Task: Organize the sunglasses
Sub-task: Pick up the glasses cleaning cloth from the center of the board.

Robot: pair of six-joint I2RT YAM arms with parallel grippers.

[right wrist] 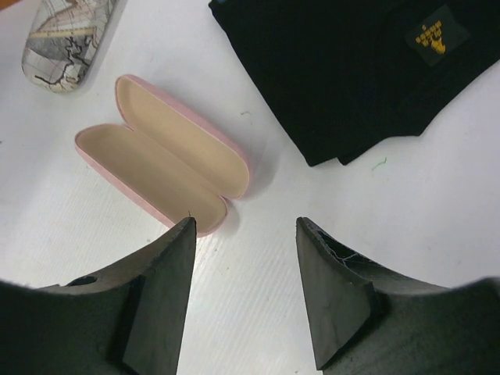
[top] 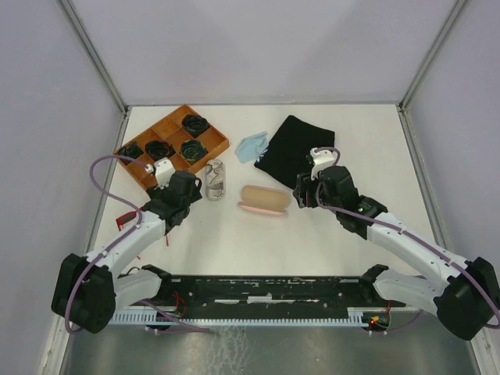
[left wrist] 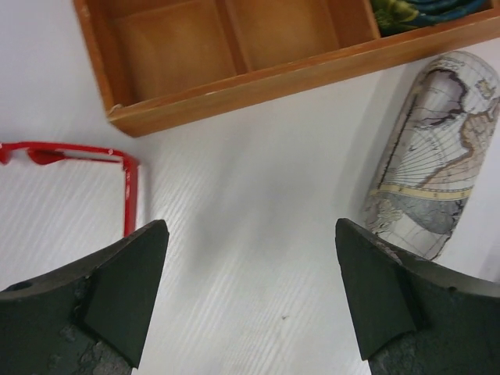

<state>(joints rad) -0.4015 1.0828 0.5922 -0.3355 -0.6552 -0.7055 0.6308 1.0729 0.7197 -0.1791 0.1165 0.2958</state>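
Observation:
A pair of sunglasses with a chunky red frame [left wrist: 70, 151] lies on the white table, left of my left gripper [left wrist: 251, 258]; one red arm reaches down beside the left finger. From above only a red bit of the sunglasses [top: 123, 221] shows beside the left arm. My left gripper [top: 190, 187] is wide open over bare table, between the red pair and the grey map-patterned case [left wrist: 436, 156]. My right gripper [right wrist: 246, 226] is open and holds nothing, just right of the open, empty pink case [right wrist: 160, 156]. From above, the right gripper [top: 301, 194] sits beside the pink case [top: 264, 201].
A wooden compartment tray [top: 173, 123] with dark items stands at the back left, its edge [left wrist: 297, 74] just beyond my left fingers. A black cloth [top: 295, 148] and a light blue cloth [top: 251, 146] lie at the back. The grey case [top: 215, 180] lies between tray and pink case.

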